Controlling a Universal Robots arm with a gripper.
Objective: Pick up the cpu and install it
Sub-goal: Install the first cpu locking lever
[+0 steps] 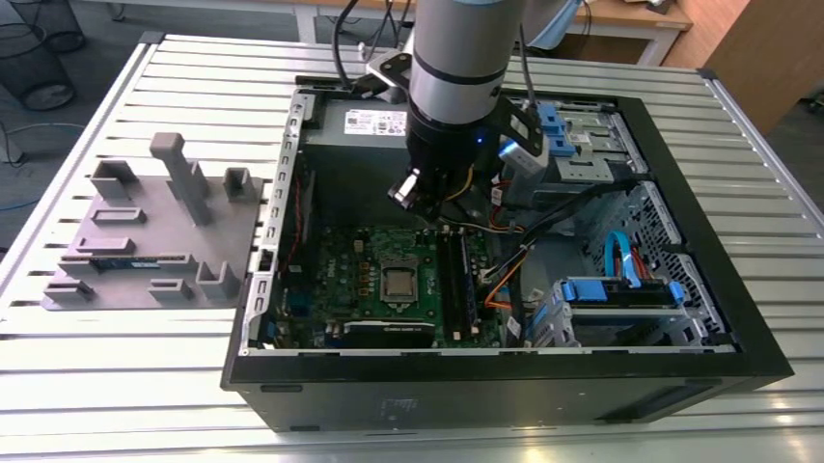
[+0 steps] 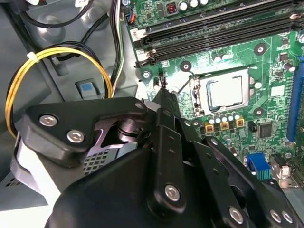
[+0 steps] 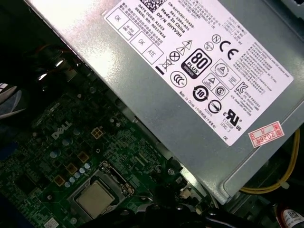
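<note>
On the exterior view's left, a grey fixture tray point(image 1: 142, 236) with upright blocks lies on the slatted metal table point(image 1: 77, 347), a dark memory stick point(image 1: 126, 260) resting in one of its slots. Just to its right stands the open computer case point(image 1: 515, 381), lying on its side. Inside it sit the green motherboard point(image 1: 354, 289), the grey power supply point(image 1: 367, 130) with its white label along the far wall, black memory slots point(image 1: 453, 275), bundled cables point(image 1: 508, 275) and blue-tabbed drive bays point(image 1: 618, 289) toward the exterior view's right. The arm reaches down into the case, its gripper point(image 1: 431, 198) hanging above the board's far edge, near the memory slots. The cpu point(image 1: 398, 282) lies seated in its socket on the motherboard, silver top up, nearer the camera than the gripper and apart from it; both wrist views show it in the socket frame point(image 2: 225, 92) point(image 3: 94, 199). The fingers are closed; nothing is seen held.
</note>
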